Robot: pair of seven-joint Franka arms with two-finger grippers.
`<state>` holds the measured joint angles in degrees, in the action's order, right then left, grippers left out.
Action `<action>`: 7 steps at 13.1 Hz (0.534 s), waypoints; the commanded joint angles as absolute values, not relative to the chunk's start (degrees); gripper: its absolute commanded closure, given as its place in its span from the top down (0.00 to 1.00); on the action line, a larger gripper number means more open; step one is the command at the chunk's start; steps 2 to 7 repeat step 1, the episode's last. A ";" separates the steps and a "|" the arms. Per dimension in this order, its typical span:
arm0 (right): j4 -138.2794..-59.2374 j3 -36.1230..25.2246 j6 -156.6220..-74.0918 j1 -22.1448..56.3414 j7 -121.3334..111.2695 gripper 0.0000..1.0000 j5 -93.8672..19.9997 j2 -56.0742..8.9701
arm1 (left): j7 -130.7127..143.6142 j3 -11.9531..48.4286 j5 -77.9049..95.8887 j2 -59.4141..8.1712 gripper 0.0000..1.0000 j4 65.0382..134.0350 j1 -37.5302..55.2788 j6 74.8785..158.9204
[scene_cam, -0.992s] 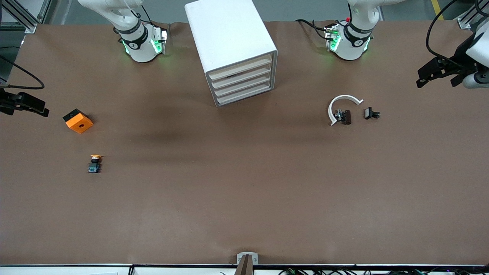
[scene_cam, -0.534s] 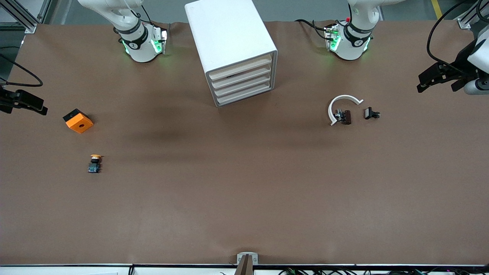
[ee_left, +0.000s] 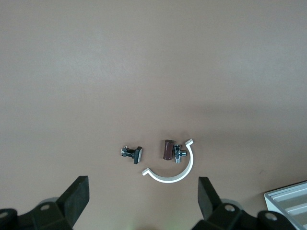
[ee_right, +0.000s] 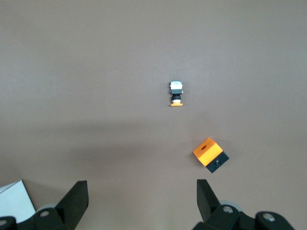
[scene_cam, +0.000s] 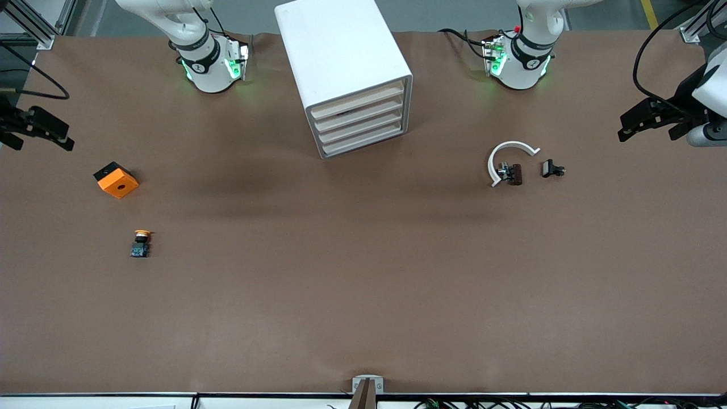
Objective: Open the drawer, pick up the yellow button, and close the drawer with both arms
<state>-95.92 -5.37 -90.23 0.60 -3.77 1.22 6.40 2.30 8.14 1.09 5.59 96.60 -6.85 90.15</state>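
The white cabinet (scene_cam: 341,62) stands between the arms' bases, and its four cream drawer fronts (scene_cam: 359,122) are all pushed in. The button (scene_cam: 141,243), orange-capped with a black and blue body, lies on the table toward the right arm's end; it also shows in the right wrist view as the button (ee_right: 176,93). My right gripper (scene_cam: 40,133) hangs open and empty over the table's edge at that end, also seen as the right gripper (ee_right: 141,189). My left gripper (scene_cam: 647,126) hangs open and empty over the left arm's end, also seen as the left gripper (ee_left: 143,191).
An orange square block (scene_cam: 116,179) lies beside the button, farther from the front camera. Toward the left arm's end lie a white C-shaped clip (scene_cam: 507,156), a brown part (scene_cam: 514,174) and a small black clip (scene_cam: 552,168).
The right gripper has drifted toward the bases' side of the table. The left gripper has shifted only slightly. Nothing on the table has moved.
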 commanded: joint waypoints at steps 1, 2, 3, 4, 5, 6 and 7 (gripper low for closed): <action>-95.54 -5.36 -89.12 0.62 -4.31 1.00 0.53 7.21 | 2.20 8.53 0.36 5.18 1.00 95.36 -6.86 89.21; -95.54 -5.36 -89.12 0.62 -4.31 1.00 0.53 7.21 | 2.20 8.53 0.36 5.18 1.00 95.36 -6.86 89.21; -95.54 -5.36 -89.12 0.62 -4.31 1.00 0.53 7.21 | 2.20 8.53 0.36 5.18 1.00 95.36 -6.86 89.21; -95.54 -5.36 -89.12 0.62 -4.31 1.00 0.53 7.21 | 2.20 8.53 0.36 5.18 1.00 95.36 -6.86 89.21; -95.54 -5.36 -89.12 0.62 -4.31 1.00 0.53 7.21 | 2.20 8.53 0.36 5.18 1.00 95.36 -6.86 89.21; -95.54 -5.36 -89.12 0.62 -4.31 1.00 0.53 7.21 | 2.20 8.53 0.36 5.18 1.00 95.36 -6.86 89.21; -95.54 -5.36 -89.12 0.62 -4.31 1.00 0.53 7.21 | 2.20 8.53 0.36 5.18 1.00 95.36 -6.86 89.21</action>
